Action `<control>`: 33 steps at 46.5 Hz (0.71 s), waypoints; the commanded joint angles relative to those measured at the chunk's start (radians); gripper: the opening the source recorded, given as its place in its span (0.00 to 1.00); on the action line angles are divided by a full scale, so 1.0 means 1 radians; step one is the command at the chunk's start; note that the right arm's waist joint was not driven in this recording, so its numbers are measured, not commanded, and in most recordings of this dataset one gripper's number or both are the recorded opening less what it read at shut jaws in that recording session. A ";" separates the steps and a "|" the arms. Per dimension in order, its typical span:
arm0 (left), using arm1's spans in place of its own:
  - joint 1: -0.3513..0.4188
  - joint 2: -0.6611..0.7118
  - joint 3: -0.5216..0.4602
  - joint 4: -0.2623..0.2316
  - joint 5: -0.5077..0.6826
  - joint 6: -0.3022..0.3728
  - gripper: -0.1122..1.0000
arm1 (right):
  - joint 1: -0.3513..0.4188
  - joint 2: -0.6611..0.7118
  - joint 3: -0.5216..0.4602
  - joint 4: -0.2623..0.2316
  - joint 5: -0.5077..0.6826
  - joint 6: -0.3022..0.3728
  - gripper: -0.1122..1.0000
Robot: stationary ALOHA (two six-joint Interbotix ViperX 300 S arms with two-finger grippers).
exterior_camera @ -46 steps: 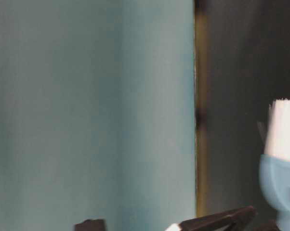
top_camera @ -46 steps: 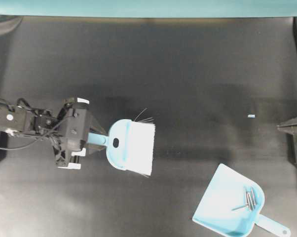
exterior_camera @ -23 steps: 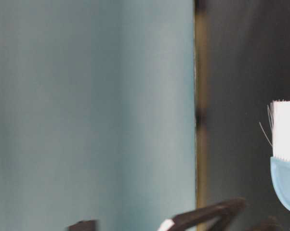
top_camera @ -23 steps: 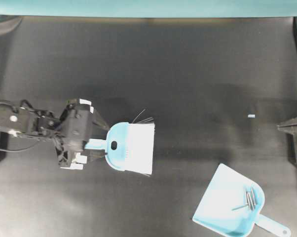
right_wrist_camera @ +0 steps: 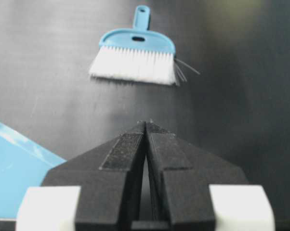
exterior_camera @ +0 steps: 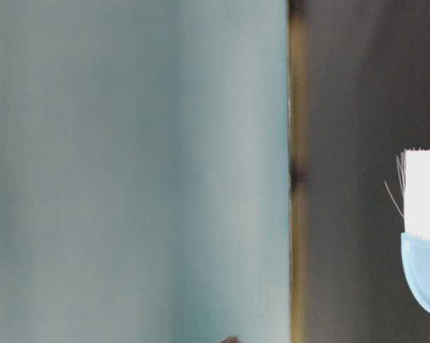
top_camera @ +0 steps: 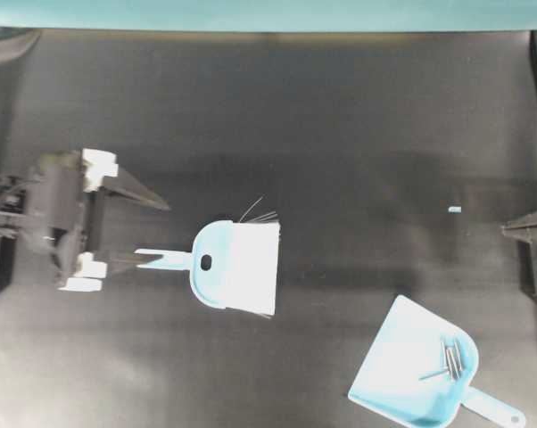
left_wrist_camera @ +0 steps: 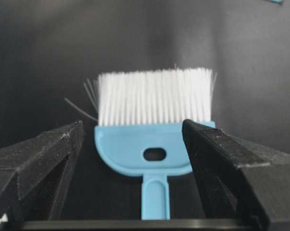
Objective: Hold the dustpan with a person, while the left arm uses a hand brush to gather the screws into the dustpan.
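The dark surface lies bare across the upper and middle frame. Obstacles: the hand brush at centre-left, just right of the wide-spread left tool, and the dustpan at lower right

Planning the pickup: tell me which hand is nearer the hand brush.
Left. The left hand sits open just off the hand brush handle; the right hand waits shut at the far edge.

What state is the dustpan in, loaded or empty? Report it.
Loaded. The dustpan lies flat on the table with the screws bunched near its handle end.
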 commanded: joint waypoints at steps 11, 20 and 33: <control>0.002 -0.107 0.028 0.002 -0.008 -0.005 0.82 | 0.000 0.005 -0.008 -0.003 -0.011 -0.006 0.10; 0.002 -0.163 0.044 0.002 0.003 -0.006 0.82 | 0.000 0.005 -0.006 -0.002 -0.011 -0.006 0.10; 0.003 -0.298 0.064 0.002 0.124 -0.008 0.82 | 0.000 0.005 -0.006 -0.003 -0.011 -0.006 0.10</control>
